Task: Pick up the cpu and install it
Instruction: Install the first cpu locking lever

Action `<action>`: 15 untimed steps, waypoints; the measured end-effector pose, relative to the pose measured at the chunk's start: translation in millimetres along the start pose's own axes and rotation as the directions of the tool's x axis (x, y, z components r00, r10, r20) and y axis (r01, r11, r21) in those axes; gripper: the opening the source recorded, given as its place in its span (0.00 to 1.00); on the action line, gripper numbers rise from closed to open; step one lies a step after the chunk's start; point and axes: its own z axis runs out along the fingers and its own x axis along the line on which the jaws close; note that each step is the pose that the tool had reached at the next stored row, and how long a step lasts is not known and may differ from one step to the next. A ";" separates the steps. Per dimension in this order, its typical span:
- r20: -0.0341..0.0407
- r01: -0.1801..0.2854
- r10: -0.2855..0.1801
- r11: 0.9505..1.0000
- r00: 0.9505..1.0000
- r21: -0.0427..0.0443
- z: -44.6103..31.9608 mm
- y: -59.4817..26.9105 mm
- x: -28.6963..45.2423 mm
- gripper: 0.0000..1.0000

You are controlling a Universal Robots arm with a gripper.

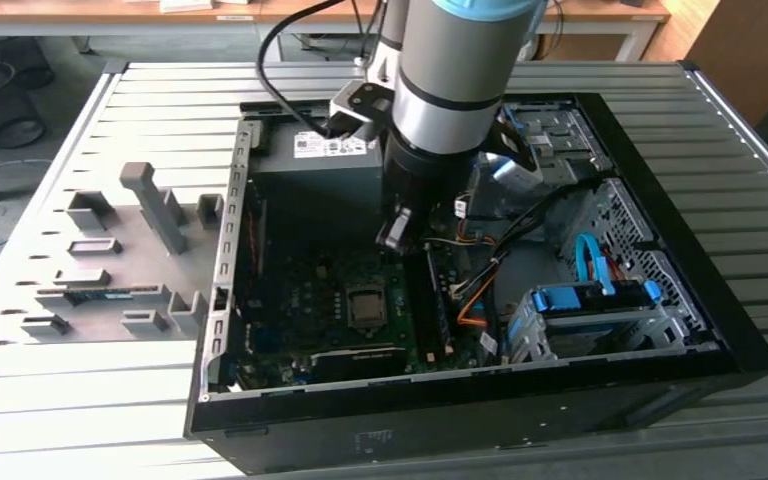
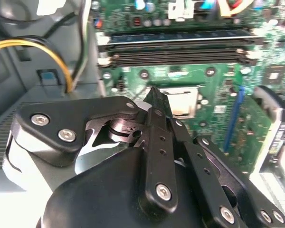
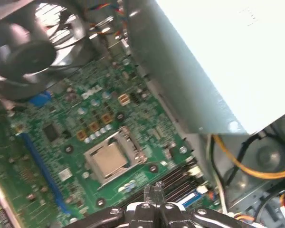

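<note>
1. The exterior view takes in the whole open computer case (image 1: 464, 380) lying on a slatted surface (image 1: 117, 100), with a grey tray of fixtures (image 1: 104, 270) at the exterior view's left; the arm reaches down into the case, and its gripper (image 1: 395, 232) hangs above the motherboard (image 1: 317, 300).
2. The first wrist view looks closely at the green board and shows the cpu (image 3: 109, 158) lying flat in its socket frame (image 3: 115, 154), metal top facing up; being square, it has no long axis, and its edges run parallel to the frame.
3. In the second wrist view the cpu (image 2: 183, 100) is partly hidden behind the gripper (image 2: 154, 102); memory slots (image 2: 180, 50) lie beyond it.
4. The fingers meet at a single tip, pressed together with nothing between them, and hover above the board near the socket.
5. In the exterior view the socket (image 1: 364, 303) is a small dark rectangle; the chip itself shows as a lighter grey square there.
</note>
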 end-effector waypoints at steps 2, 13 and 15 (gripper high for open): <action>0.000 0.000 0.000 1.000 1.000 0.000 0.5 4.7 -7.8 0.10; 0.026 0.003 -0.002 1.000 1.000 -0.016 8.3 24.5 -18.2 0.10; 0.035 0.004 -0.003 1.000 0.999 -0.021 10.1 25.9 -17.4 0.10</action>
